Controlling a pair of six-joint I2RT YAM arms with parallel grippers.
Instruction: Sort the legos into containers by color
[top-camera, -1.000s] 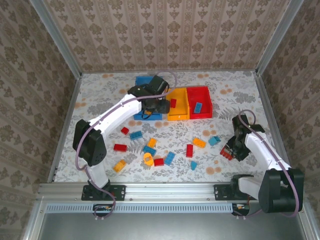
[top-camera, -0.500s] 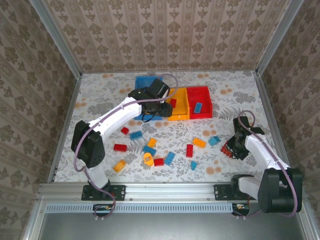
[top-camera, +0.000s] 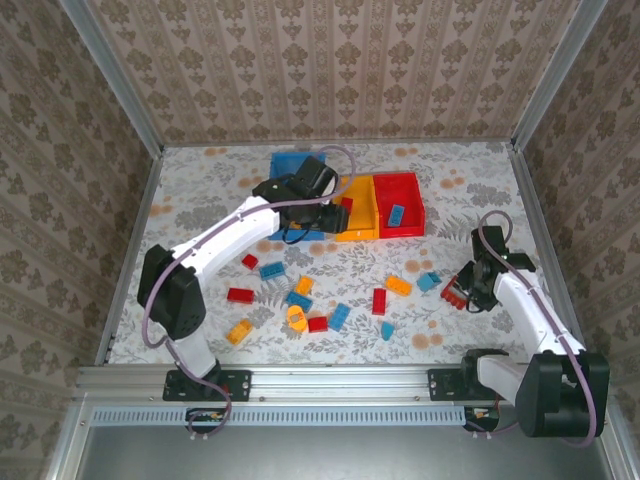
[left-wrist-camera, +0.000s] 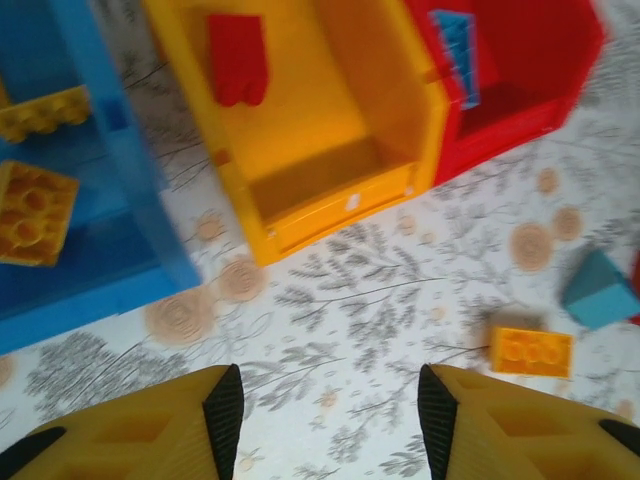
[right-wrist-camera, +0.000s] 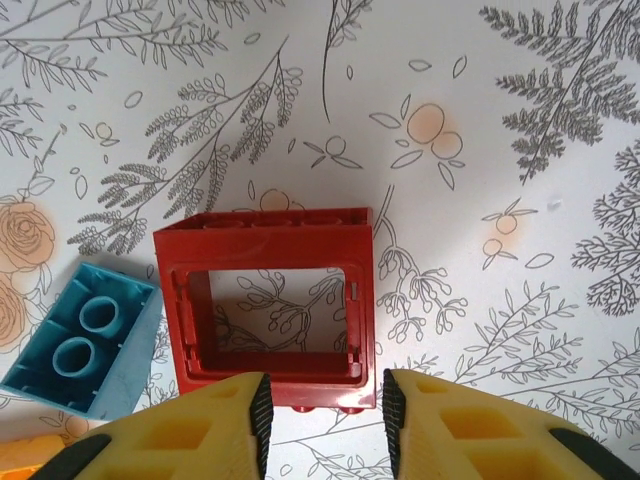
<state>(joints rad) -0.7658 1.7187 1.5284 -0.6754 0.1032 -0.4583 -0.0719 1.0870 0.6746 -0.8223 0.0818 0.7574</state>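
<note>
**Left gripper open by the bins, right gripper at a red window frame**

Three smooth plastic bins in a row at the far side of the flowery worktop (top-camera: 200, 200): blue bin (left-wrist-camera: 130, 190), yellow bin (left-wrist-camera: 330, 205), red bin (left-wrist-camera: 540, 50). All boxy, with open tops. Yellow and red touching side to side.

In the blue bin, two knobby yellow bricks (left-wrist-camera: 32, 212). In the yellow bin, one small red brick (left-wrist-camera: 238, 60). In the red bin, one blue brick (left-wrist-camera: 455, 55) with rows of bumps.

Left gripper (left-wrist-camera: 330, 410) above the worktop, just in front of the yellow bin. About half open, with nothing between its yellow fingers (left-wrist-camera: 150, 430) and their black pads. Off to its right on the worktop, a flat orange brick (left-wrist-camera: 530, 350) and a teal block (left-wrist-camera: 598, 290).

Right gripper (right-wrist-camera: 325, 400) near the right side of the worktop, right at a red window frame (right-wrist-camera: 265, 300). Square and hollow, with the leaf pattern showing through the hole. Lower edge of the frame at the two yellow fingertips, its corners partly hidden under them. Hard to tell whether pinched or only touched. Just beside the frame's left side, a light blue brick (right-wrist-camera: 80, 340) with two round rings on top.

More little bricks spread over the middle of the worktop between the arms, red, blue and orange, among them a long red one (top-camera: 240, 295).
</note>
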